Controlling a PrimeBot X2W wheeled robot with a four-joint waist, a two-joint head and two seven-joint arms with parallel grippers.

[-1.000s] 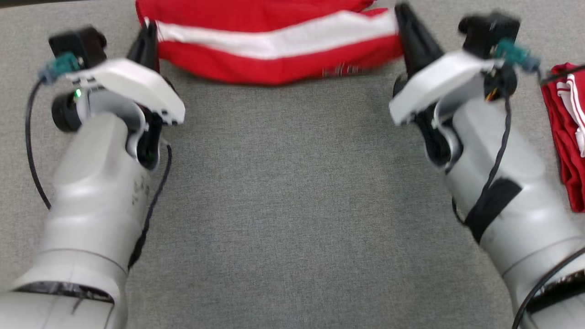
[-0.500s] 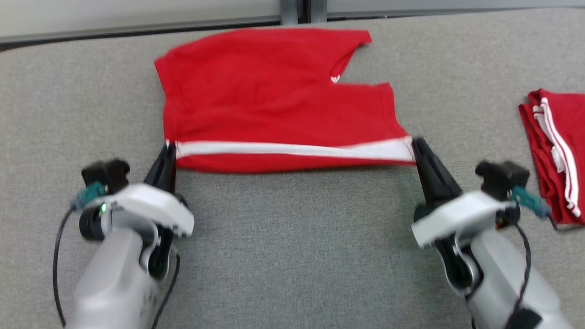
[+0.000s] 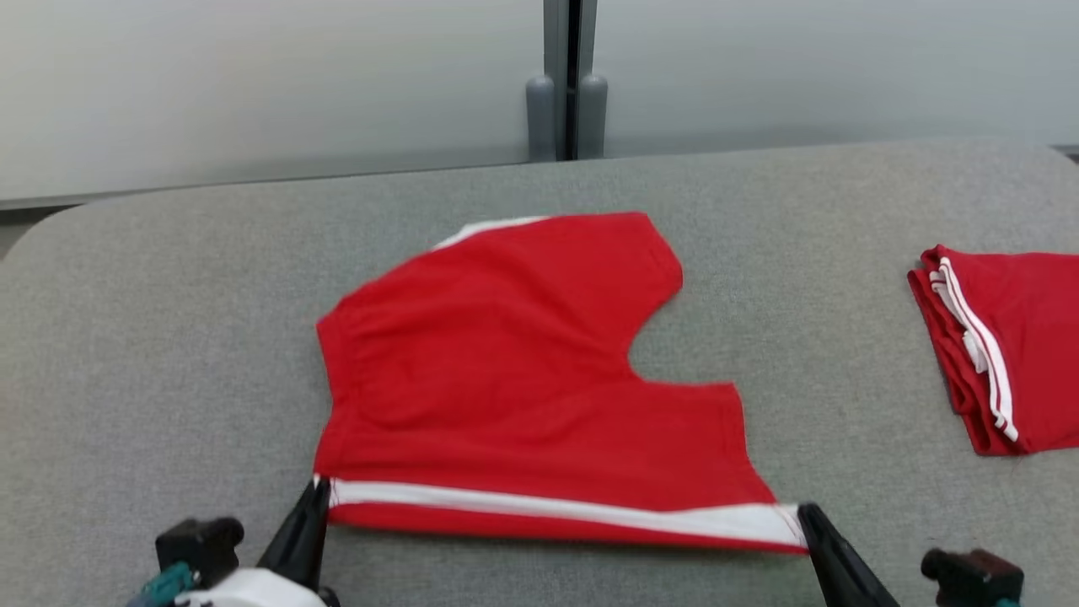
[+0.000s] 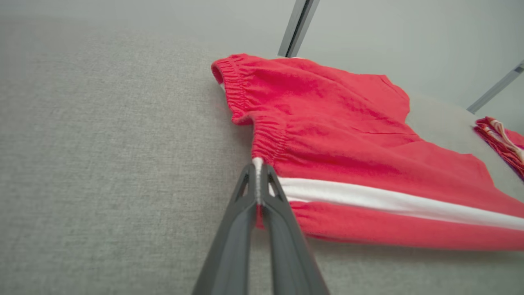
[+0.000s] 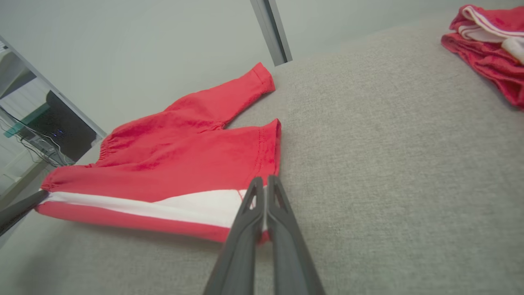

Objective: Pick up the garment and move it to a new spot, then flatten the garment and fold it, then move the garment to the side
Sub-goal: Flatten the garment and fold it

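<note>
The garment (image 3: 506,379) is a pair of red shorts with a white side stripe, lying spread on the grey table (image 3: 169,295). Its striped edge is nearest me, and both legs point right. My left gripper (image 3: 319,491) is shut on the waistband end of the stripe; in the left wrist view its fingers (image 4: 258,168) pinch the garment (image 4: 348,135) there. My right gripper (image 3: 805,510) is shut on the leg-hem end, and the right wrist view shows this gripper (image 5: 264,182) clamped on the garment (image 5: 184,151). The left gripper's fingertip (image 5: 20,209) shows at the far corner.
A second red garment (image 3: 1011,337) with white stripes lies folded at the table's right edge, also seen as a folded pile (image 5: 487,49) in the right wrist view. A pale partition with a grey post (image 3: 560,84) runs behind the table's rounded far edge.
The head camera has tilted up, so the whole picture has slid down and my arms have mostly dropped out of it. Both grippers keep their hold on the stripe's ends; the garment's near edge is still held up off the table.
</note>
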